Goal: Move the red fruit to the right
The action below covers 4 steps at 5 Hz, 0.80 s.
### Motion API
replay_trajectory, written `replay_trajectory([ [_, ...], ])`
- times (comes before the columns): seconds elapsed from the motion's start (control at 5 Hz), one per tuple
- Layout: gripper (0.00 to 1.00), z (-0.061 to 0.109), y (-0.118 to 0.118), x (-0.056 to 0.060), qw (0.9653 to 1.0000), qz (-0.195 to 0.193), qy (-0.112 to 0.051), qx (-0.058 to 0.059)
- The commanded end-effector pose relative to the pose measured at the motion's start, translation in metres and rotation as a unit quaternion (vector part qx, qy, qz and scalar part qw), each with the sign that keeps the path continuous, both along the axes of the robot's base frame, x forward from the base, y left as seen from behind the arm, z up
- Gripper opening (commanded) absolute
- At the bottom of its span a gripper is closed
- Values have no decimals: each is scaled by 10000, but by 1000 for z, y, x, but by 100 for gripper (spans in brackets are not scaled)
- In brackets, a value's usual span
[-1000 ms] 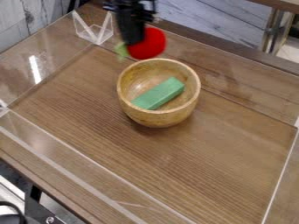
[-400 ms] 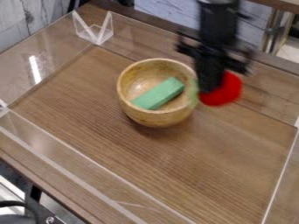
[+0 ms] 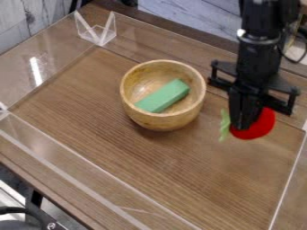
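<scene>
Tool (image 3: 245, 120) sits atop red fruit (image 3: 261, 128), seemingly gripping.

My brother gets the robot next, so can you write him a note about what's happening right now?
The claw points down, shut on the small round red toy fruit.
Where: the fruit is in the claw, right of the round wooden bowl, which holds the green rectangular block. I cannot tell if the fruit touches the wooden table.
Done: the fruit is right of the bowl.
Left: set it down, open the claw, lift away.
</scene>
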State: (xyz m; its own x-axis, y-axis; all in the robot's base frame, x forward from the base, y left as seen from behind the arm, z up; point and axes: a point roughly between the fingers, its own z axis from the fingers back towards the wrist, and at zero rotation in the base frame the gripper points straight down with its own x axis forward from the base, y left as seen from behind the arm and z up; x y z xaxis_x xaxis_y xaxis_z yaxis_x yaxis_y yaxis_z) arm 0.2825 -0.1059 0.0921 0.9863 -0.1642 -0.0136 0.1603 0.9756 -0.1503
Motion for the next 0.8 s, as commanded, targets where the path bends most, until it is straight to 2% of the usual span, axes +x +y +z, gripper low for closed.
replay_trajectory([
  [0.0, 0, -1, 2, 5, 9996, 155, -210, -66],
  [0.2, 0, -10, 7, 6, 9994, 246, -236, -81],
  [0.6, 0, -18, 15, 10, 9993, 295, -236, -31],
])
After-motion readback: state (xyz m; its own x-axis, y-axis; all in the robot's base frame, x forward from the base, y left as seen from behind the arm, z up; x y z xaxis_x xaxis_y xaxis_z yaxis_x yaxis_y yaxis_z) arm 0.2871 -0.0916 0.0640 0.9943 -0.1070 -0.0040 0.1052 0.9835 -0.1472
